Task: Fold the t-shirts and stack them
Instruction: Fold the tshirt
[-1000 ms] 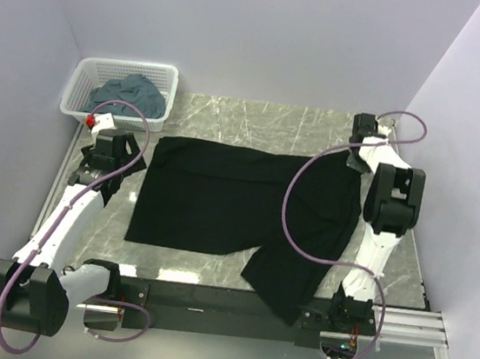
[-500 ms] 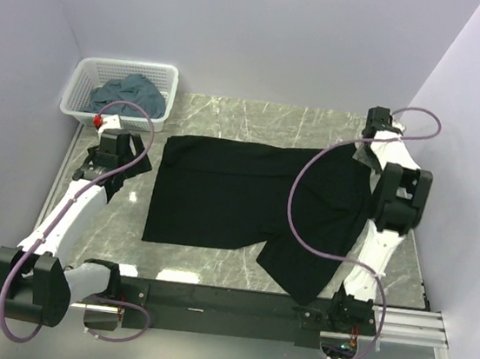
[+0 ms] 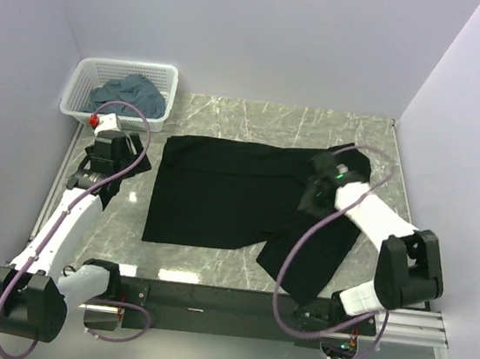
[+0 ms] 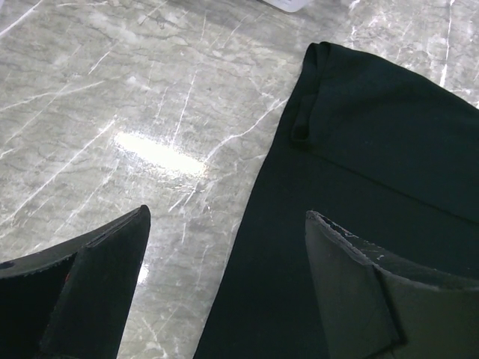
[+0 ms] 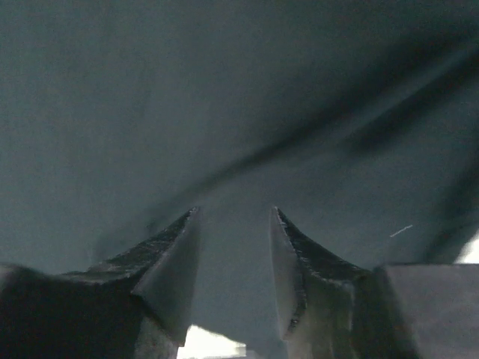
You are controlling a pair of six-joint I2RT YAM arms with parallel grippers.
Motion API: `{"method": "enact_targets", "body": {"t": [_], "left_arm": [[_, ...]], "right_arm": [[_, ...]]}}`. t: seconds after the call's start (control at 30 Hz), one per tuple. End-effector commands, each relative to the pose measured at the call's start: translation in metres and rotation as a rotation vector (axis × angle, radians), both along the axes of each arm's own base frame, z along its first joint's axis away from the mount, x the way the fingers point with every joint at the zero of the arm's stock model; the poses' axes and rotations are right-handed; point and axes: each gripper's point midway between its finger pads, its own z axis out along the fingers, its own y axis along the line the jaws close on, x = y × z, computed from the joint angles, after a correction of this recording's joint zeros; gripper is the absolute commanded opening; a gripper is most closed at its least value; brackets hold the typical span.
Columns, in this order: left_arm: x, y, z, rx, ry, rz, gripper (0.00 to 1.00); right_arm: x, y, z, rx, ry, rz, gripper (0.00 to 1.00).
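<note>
The white lattice basket (image 3: 159,107) is sitting in the far left corner of the marble table (image 3: 256,120), and a slate blue-grey t-shirt (image 3: 128,94) is lying crumpled inside it, filling most of the floor. The black t-shirt (image 3: 220,196) is lying spread across the middle of the table, its far left corner close to the basket, mostly flat on its left half and rumpled on the right, where a long flap is trailing toward the near edge. The left gripper (image 4: 224,217) is hovering low with its jaws spread wide and nothing between them, over the bare marble just beside the shirt's left edge, where a small fold is showing at the far corner. The right gripper (image 5: 236,213) is pointing down at the right part of the black shirt, its jaws parted, with dark cloth filling the view beyond them and nothing visibly pinched. Compared with a second ago, the right arm has swung in from the far right edge, where it was reaching up by the shirt's corner, the whole black shirt has slid rightward, away from the left arm, and the basket and its shirt are sitting just as they were.
</note>
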Motion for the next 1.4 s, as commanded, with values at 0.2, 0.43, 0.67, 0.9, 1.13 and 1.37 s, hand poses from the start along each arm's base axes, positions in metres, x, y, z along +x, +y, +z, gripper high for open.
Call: {"method": "enact_targets", "body": {"t": [0.2,0.43,0.67,0.9,1.13,1.37], "left_arm": [[0.001,-0.002,0.009,0.001,-0.035,-0.012,0.89],[0.001,-0.001,0.005,0.008,-0.023,-0.007,0.89],[0.001,-0.001,0.001,0.008,-0.007,-0.012,0.89],[0.001,0.000,-0.002,0.016,0.004,-0.007,0.89],[0.001,0.000,-0.003,0.017,0.012,-0.009,0.89],[0.001,0.000,-0.006,0.016,0.019,-0.006,0.89]], "right_arm": [[-0.094,0.076,-0.025,0.105,0.143,0.221,0.35],[-0.121,0.087,-0.044,0.005,0.222,0.345,0.33],[-0.160,0.082,-0.061,-0.046,0.349,0.393,0.31],[-0.192,0.062,-0.054,-0.070,0.463,0.399,0.30],[-0.193,0.057,-0.044,-0.054,0.417,0.425,0.31],[-0.135,0.100,-0.019,0.039,0.176,0.397,0.30]]}}
